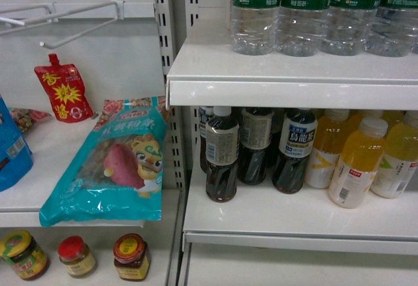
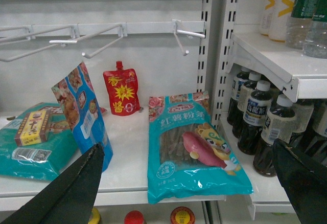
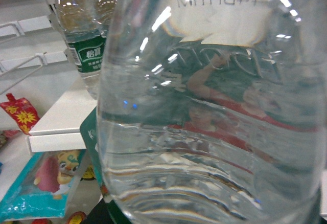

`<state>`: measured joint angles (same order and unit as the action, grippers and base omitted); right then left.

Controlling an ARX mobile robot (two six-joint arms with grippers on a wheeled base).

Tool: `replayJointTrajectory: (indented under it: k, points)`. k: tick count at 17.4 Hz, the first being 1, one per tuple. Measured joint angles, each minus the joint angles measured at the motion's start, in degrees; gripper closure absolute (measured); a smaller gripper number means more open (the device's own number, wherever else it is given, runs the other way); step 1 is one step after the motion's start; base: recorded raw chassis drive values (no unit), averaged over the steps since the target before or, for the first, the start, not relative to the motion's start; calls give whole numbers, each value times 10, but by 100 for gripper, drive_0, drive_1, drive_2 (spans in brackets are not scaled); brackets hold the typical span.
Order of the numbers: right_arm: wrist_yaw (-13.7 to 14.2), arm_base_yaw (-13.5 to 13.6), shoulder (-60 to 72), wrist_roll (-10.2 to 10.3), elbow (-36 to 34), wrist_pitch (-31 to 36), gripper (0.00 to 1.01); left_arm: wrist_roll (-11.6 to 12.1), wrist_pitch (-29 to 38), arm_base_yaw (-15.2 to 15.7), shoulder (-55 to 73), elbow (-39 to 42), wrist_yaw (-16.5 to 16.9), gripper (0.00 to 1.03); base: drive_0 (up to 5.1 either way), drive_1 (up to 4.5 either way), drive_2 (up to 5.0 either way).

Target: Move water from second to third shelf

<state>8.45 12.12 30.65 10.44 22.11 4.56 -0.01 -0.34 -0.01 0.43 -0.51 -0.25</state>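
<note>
A clear ribbed water bottle (image 3: 214, 111) with a green label fills the right wrist view. It is tilted and off the shelf, so my right gripper is shut on it, its fingers hidden behind it. More water bottles (image 1: 307, 12) stand in a row on the upper white shelf (image 1: 287, 77); they also show in the right wrist view (image 3: 84, 35). The shelf below (image 1: 274, 217) holds dark tea bottles (image 1: 222, 155) and yellow drink bottles (image 1: 356, 162). My left gripper (image 2: 186, 144) is open and empty before the left bay. Neither gripper shows in the head view.
A teal snack bag (image 1: 114, 162) overhangs the left shelf edge, with a red sauce pouch (image 1: 64, 93) behind it. Wire hooks (image 2: 92, 37) jut out above. Jars (image 1: 130, 256) stand on the lowest left shelf. A slotted upright (image 1: 171, 38) divides the two bays.
</note>
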Motion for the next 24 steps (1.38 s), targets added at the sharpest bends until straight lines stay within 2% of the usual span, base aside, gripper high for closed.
replayJointTrajectory:
  k: [2, 12, 13, 15, 17, 19, 22, 24]
  points:
    - [8, -2, 0, 0, 0, -3, 60, 0, 1, 0, 0, 0, 0, 5, 0, 0, 0]
    - [14, 0, 1, -2, 0, -2, 60, 0, 2, 0, 0, 0, 2, 5, 0, 0, 0]
    - [34, 3, 9, -20, 1, 9, 60, 0, 2, 0, 0, 0, 2, 5, 0, 0, 0]
    - [33, 2, 41, -38, 12, 33, 60, 0, 2, 0, 0, 0, 2, 5, 0, 0, 0]
    - [19, 2, 91, -60, 33, 78, 60, 0, 2, 0, 0, 0, 2, 5, 0, 0, 0]
    - [0, -3, 140, -72, 61, 109, 60, 0, 2, 0, 0, 0, 2, 5, 0, 0, 0]
    - [-30, -29, 265, -75, 132, 155, 60, 0, 2, 0, 0, 0, 2, 5, 0, 0, 0]
    - [-66, -31, 367, -57, 196, 147, 60, 0, 2, 0, 0, 0, 2, 5, 0, 0, 0]
